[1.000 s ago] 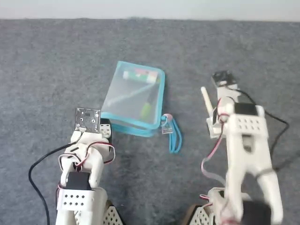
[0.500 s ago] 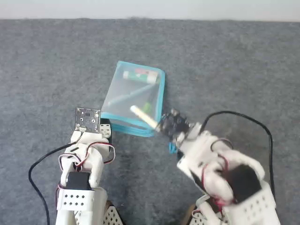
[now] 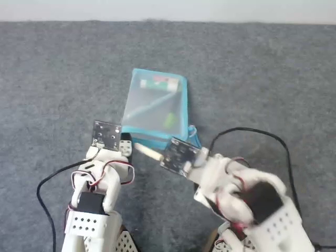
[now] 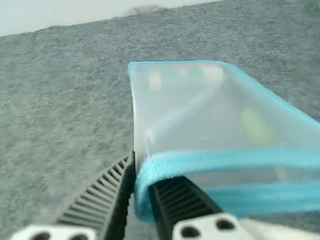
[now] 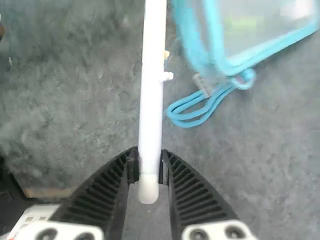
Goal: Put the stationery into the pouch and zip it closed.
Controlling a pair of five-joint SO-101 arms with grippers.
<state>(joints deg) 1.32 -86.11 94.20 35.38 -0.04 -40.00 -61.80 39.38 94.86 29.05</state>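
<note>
Two grips: left tool (image 4: 141, 176) on pouch (image 4: 200, 110), right tool (image 5: 149, 161) on pen (image 5: 152, 75).

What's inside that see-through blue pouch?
Through the pouch: a red-and-green stick, a pale blue pen and a lime-green piece. The left gripper covers its near corner, so anything there is hidden.

Left arm (image 3: 97, 189) stands at the near table edge and stretches straight forward, wrist low. Left gripper (image 4: 141, 175) has both ribbed fingers (image 4: 117, 187) closed on the near corner of the pouch (image 4: 200, 115), one to each side of the edge. Right arm (image 3: 247, 202) is folded beside it and angled across toward the left arm, wrist camera uppermost. Right gripper (image 5: 149, 162) is clamped on the end of a white pen (image 5: 152, 90), which projects straight out between the jaws.
</note>
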